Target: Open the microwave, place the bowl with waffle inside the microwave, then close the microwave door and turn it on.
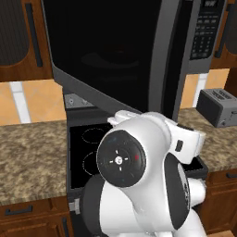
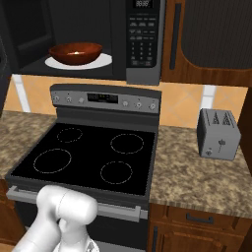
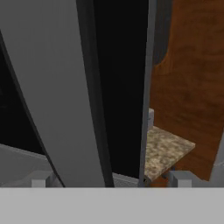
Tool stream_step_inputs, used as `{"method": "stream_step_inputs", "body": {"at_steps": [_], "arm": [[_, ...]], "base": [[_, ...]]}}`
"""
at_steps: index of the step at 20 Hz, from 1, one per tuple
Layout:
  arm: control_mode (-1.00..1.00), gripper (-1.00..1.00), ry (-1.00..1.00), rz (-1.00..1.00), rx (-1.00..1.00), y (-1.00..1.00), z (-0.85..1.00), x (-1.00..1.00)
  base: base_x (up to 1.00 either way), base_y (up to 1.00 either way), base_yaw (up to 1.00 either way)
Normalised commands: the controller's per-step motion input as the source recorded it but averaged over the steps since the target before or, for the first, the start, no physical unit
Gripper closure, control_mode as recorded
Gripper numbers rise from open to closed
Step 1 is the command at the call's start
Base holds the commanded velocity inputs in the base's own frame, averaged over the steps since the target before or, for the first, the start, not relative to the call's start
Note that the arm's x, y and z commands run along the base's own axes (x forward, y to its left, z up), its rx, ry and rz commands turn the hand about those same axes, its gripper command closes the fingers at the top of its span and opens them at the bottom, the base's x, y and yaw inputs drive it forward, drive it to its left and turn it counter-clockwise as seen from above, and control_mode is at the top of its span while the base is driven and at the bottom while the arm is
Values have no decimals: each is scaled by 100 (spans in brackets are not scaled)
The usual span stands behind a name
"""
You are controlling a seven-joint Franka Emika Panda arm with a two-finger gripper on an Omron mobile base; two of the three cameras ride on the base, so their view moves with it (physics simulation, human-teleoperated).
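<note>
The microwave (image 2: pixel 142 39) hangs above the stove, and its door (image 1: pixel 115 51) is swung wide open toward me. Inside, the reddish-brown bowl (image 2: pixel 75 53) sits on the white round plate (image 2: pixel 101 62). A pale glint of light shows on the bowl's glossy side; no waffle can be made out. In the hand view my gripper (image 3: pixel 109 181) is open, right up against the door's grey frame (image 3: pixel 43 87) and black window (image 3: pixel 122 87). The fingertips (image 3: pixel 39 181) stand wide apart on either side of the door's edge, and nothing is held.
The black four-ring stove (image 2: pixel 88 157) lies below the microwave, between speckled counters (image 2: pixel 197 177). A grey toaster (image 2: pixel 218 134) stands on the right counter. Wooden cabinets (image 2: pixel 211 39) flank the microwave. My own arm (image 1: pixel 139 185) blocks the lower middle of the left base view.
</note>
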Motion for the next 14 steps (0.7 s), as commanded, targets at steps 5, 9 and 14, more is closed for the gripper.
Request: {"method": "stream_step_inputs", "body": {"at_steps": [5, 9, 14], "arm": [[-100, -100, 10, 0, 0, -58, 0, 21], [-100, -100, 10, 0, 0, -57, 0, 35], [-100, -100, 11, 0, 0, -52, 0, 62]], "base": [[0, 0, 0], [0, 0, 0], [0, 0, 0]]}}
